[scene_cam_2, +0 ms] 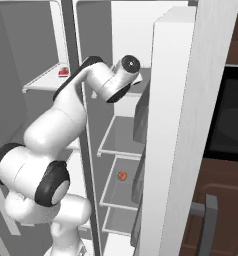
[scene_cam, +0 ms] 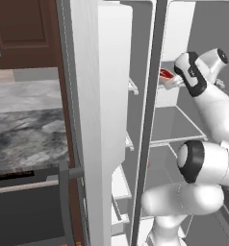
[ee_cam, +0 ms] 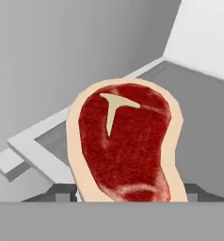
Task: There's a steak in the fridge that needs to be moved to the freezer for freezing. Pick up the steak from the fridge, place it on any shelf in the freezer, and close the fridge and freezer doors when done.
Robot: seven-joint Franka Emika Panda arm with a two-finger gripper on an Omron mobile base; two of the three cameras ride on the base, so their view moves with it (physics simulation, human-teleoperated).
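Hand [ee_cam: 128, 192] is wide, with its fingers on either side of the steak [ee_cam: 125, 141]. The dark fingertips [ee_cam: 62, 192] flank its lower end in the hand view.

- The steak's long axis runs straight out from the fingers, with its broad red face turned to the hand camera.
- In the right base view the steak [scene_cam_2: 63, 71] sits just left of the dark divider [scene_cam_2: 67, 30], over the white-rimmed upper shelf [scene_cam_2: 38, 82] of the freezer. My read is that it is above that shelf and not yet resting on it. You can't tell contact from here.
- For the next move, the shelf lies below and beyond the steak's far end, so you'd lower it and let go.

Count:
- One steak.
- One hand.
- One orange ball [scene_cam_2: 122, 176], on a lower fridge shelf [scene_cam_2: 118, 137].
- Two doors, the freezer door [scene_cam: 102, 96] and the fridge door [scene_cam_2: 176, 125]. Both stand open and both need closing.
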